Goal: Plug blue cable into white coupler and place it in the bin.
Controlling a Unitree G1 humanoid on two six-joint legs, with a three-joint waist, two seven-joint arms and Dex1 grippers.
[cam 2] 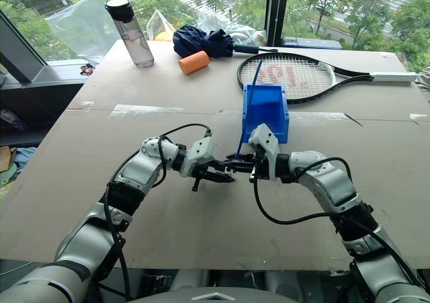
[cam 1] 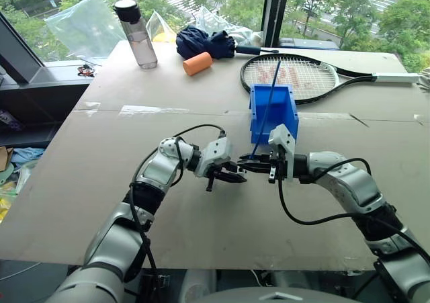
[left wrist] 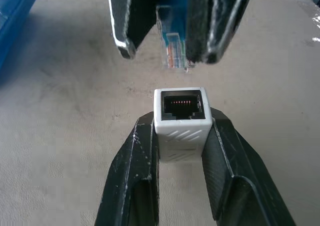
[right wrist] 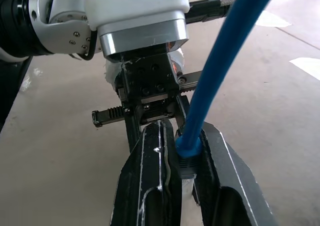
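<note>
Above the table point(cam 1: 101, 182), the left gripper point(left wrist: 181, 151) has its jaws clamped on the white coupler point(left wrist: 181, 118), socket facing the plug. The right gripper point(right wrist: 184, 171) pinches the blue cable point(right wrist: 220, 70) just behind its plug. Both are light; the coupler is rigid, the cord probably springy. The bin point(cam 1: 274, 111) sits just beyond.

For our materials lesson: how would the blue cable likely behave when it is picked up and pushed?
The blue cable is probably fairly springy: above the right gripper it stands in a gentle curve instead of drooping. It looks thin and likely light. Its clear plug seems rigid, though pushed off-line it could bend.
</note>
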